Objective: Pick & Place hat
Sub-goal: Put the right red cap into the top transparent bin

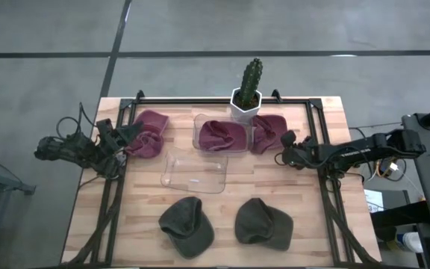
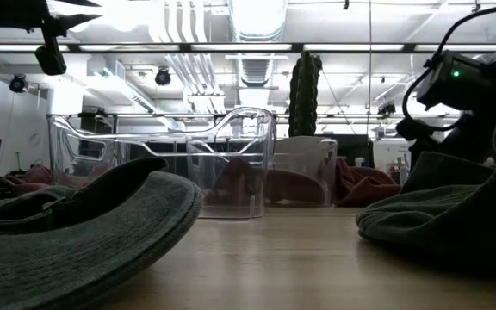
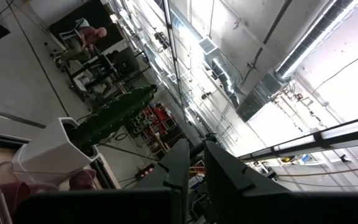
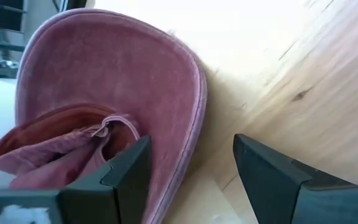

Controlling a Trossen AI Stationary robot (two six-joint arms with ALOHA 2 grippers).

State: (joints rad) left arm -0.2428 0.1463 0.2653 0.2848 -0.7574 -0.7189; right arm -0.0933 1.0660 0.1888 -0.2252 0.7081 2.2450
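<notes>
Three maroon caps lie along the far part of the table: one at the left (image 1: pixel 151 133), one inside a clear bin (image 1: pixel 222 136), one at the right (image 1: pixel 269 133). Two green caps (image 1: pixel 187 226) (image 1: pixel 263 223) rest near the near edge. My right gripper (image 1: pixel 284 152) (image 4: pixel 191 143) is open, low beside the right maroon cap (image 4: pixel 104 93); one finger stands over its brim, the other over bare wood. My left gripper (image 1: pixel 131 136) (image 3: pixel 196 155) is shut, raised by the left maroon cap and tipped upward toward the ceiling.
A second clear bin (image 1: pixel 194 173) sits mid-table in front of the first. A cactus in a white pot (image 1: pixel 247 93) stands at the far edge between the bin and the right cap. Black frame rails (image 1: pixel 327 187) run along both table sides. Bare wood lies between the green caps.
</notes>
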